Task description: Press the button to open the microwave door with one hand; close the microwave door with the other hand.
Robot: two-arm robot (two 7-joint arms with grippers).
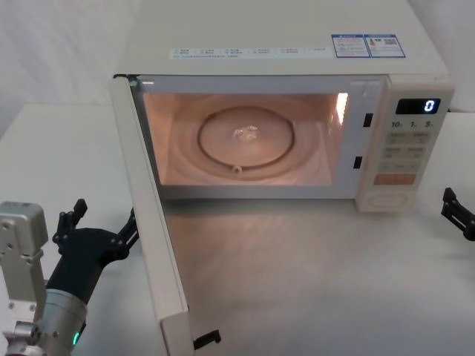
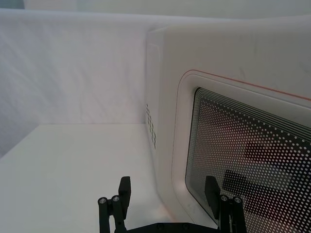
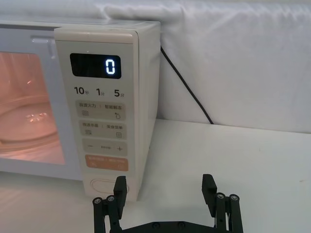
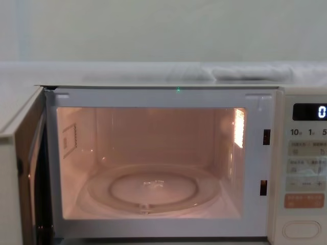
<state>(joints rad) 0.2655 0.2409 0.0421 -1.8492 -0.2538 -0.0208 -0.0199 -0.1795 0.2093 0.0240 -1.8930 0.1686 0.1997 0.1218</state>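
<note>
Standing open: the microwave door (image 1: 148,222) is swinging out on its left hinge, edge-on to the head view, cavity lit and glass turntable (image 1: 247,139) bare.
Door, outer face: dotted dark window with a thin pink outline, facing the left gripper (image 2: 167,196).
Left gripper: sitting just beside the door's outer face, low on the left of the table (image 1: 312,282); fingers spread, holding nothing. One finger (image 2: 212,191) is lying in front of the window glass; contact cannot be told.
Right gripper: waiting to the right of the control panel (image 3: 104,102), near its lower corner (image 3: 165,191); fingers spread apart, empty.
Button: the wide cream pill key (image 3: 104,186) is sitting at the bottom of the panel, under the orange key (image 3: 106,162).
Step, judged: opening looks done; closing by the left arm is what remains.
Handling, judged: door is a stiff, light panel on a hinge, smooth plastic, likely slippery. No grip needed; a flat push on the cream frame near the free edge should be giving the best leverage. Keeping off the glass seems wise.
Risk, judged: a hard shove may be sliding the whole oven backward.
Writing: display is showing "0"; below it "10", "1", "5" with small characters. Stickers (image 1: 368,46) on top are too small to read.
</note>
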